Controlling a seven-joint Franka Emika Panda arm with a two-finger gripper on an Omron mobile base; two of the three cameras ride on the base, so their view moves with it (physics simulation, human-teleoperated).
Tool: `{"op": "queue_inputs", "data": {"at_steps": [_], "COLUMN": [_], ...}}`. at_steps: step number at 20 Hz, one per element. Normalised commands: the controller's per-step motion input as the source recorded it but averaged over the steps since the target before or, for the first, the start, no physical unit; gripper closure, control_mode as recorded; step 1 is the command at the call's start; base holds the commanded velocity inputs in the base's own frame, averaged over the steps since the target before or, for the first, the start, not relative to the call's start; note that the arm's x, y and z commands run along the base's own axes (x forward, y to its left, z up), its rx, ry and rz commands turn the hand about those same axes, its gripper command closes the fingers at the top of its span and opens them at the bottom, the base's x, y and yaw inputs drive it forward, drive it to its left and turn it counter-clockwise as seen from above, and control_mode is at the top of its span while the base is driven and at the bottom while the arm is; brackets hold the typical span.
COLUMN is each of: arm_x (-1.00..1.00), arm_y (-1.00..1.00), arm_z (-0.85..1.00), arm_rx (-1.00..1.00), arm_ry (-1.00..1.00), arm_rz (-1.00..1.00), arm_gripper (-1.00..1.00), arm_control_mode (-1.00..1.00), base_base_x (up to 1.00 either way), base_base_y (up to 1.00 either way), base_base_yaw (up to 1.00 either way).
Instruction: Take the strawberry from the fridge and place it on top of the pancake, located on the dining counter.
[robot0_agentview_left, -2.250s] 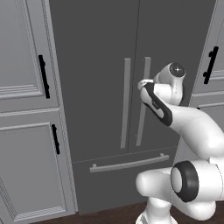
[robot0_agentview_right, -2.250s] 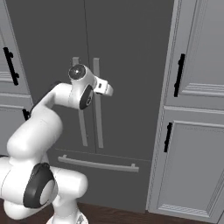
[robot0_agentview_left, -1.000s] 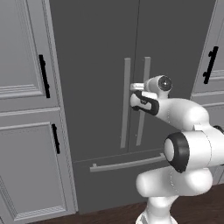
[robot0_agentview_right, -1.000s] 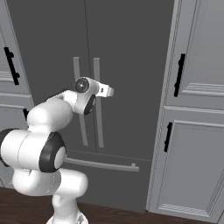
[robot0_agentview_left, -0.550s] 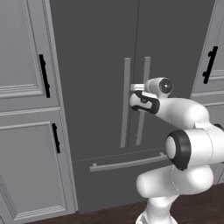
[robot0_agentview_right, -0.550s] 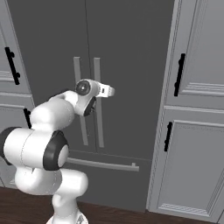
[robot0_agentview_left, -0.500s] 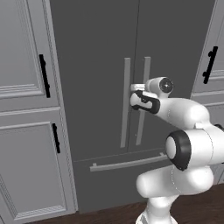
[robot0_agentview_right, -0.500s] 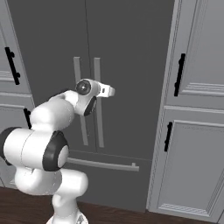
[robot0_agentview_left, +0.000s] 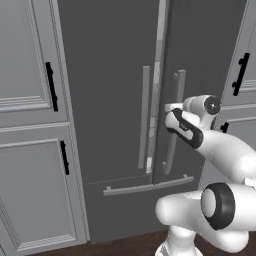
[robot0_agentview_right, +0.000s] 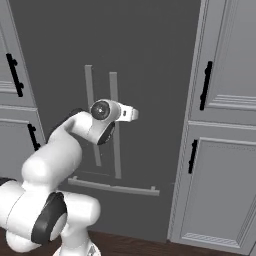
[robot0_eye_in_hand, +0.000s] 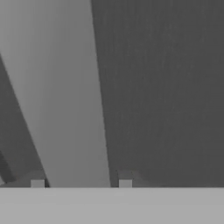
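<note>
**Fridge door starting to part with the gripper on its right handle**

Fridge (robot0_agentview_left: 115, 100) is filling the middle of both base views, dark grey, with two vertical bar handles and a horizontal drawer bar (robot0_agentview_left: 148, 184) lower down. No brand, label or writing is readable anywhere on it or on the cabinets. In the left base view a pale strip is showing along the seam between the two doors, so the right door (robot0_agentview_left: 200, 60) is standing slightly ajar. The strawberry, being inside, is hidden.

The arm is rising from the base, bending at a dark elbow joint and reaching forward at mid height, with the wrist turned level toward the doors. The gripper (robot0_agentview_left: 169, 108) is sitting at the right handle (robot0_agentview_left: 176, 115) in the left base view, touching or just beside it. In the right base view the gripper (robot0_agentview_right: 131, 114) is pointing to the right, in front of the door, just beside the handles (robot0_agentview_right: 114, 130).

In the hand view the handle (robot0_eye_in_hand: 65, 100) is running as a broad pale bar, tilted, from the top down between the two fingertips (robot0_eye_in_hand: 125, 183). The fingers are spread to either side of the bar; whether they are pressing on it cannot be told.

Light grey cabinets (robot0_agentview_left: 30, 125) with black handles (robot0_agentview_left: 50, 86) are flanking the fridge on both sides.
</note>
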Motion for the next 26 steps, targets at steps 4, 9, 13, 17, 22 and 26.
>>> {"op": "queue_inputs", "data": {"at_steps": [4, 9, 13, 17, 22, 26], "arm_x": [-0.62, -0.33, -0.03, -0.86, -0.83, -0.43], "arm_y": [-0.88, -0.6, -0.09, -0.22, 0.05, 0.28], "arm_z": [0.19, 0.01, -0.09, 0.19, 0.52, 0.55], "arm_rx": [0.0, 0.0, 0.0, 0.0, -0.05, -0.18], "arm_ry": [0.07, 0.12, 0.03, -0.08, -0.02, 0.0], "arm_rz": [0.0, 0.0, 0.0, 0.0, 0.0, 0.0], "arm_gripper": [1.0, -1.0, -1.0, -1.0, -1.0, -1.0], "arm_control_mode": [-1.0, -1.0, -1.0, -1.0, -1.0, -1.0], "base_base_x": [0.0, 0.0, 0.0, 0.0, 0.0, 0.0], "base_base_y": [0.0, 0.0, 0.0, 0.0, 0.0, 0.0], "base_base_yaw": [0.0, 0.0, 0.0, 0.0, 0.0, 0.0]}}
